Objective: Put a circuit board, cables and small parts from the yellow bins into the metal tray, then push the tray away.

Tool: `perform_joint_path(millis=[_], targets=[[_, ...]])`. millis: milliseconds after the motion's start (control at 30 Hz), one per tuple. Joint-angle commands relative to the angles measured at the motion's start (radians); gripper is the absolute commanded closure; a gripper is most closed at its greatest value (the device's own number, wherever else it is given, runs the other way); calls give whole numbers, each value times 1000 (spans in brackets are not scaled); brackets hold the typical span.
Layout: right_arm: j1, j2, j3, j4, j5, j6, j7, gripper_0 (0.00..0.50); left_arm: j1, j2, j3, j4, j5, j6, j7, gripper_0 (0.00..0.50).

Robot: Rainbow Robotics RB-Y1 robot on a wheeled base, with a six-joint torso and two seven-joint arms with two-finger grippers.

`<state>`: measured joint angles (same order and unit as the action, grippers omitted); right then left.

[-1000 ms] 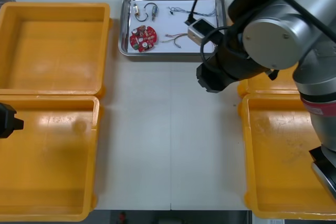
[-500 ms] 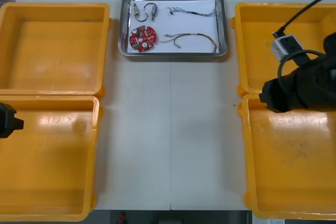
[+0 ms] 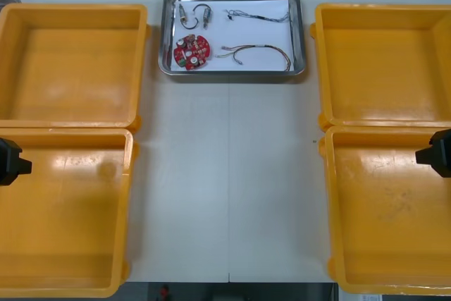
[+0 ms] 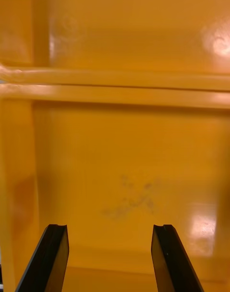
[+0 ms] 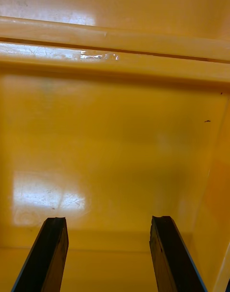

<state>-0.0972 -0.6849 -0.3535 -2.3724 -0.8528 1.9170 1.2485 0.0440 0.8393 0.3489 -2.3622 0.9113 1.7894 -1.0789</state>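
Observation:
The metal tray (image 3: 304, 33) stands at the table's far middle, white inside. It holds a round red circuit board (image 3: 192, 51), a red and yellow cable (image 3: 257, 53), a blue and white cable (image 3: 257, 15), a black cable (image 3: 203, 12) and a small metal part (image 3: 182, 12). My right gripper (image 4: 109, 253) hangs open over the bare floor of the near right yellow bin (image 4: 124, 177), and its tip (image 3: 437, 154) pokes in at the front view's right edge. My left gripper (image 5: 108, 251) is open over the near left bin (image 5: 110, 143), parked at the front view's left edge (image 3: 10, 161).
Two yellow bins flank the table on each side: far left (image 3: 70, 61), near left (image 3: 63, 216), far right (image 3: 380, 61), near right (image 3: 391, 216). All look bare inside. A light table strip (image 3: 229, 174) runs between them.
My right arm has swung back from over the tray, across the right bins, to the right edge. The tray and its contents have stayed put, and the left arm has not moved.

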Motion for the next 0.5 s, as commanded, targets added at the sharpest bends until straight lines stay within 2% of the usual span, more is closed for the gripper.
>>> perform_joint_path(millis=[33,500], targets=[[65,-41,-28,-28,6,3,-32,0,-12,38,28,-28,8,-10,-76,0],[88,-44,-10,-27,49,3,-47,0,-12,38,28,-28,8,-10,-76,0]])
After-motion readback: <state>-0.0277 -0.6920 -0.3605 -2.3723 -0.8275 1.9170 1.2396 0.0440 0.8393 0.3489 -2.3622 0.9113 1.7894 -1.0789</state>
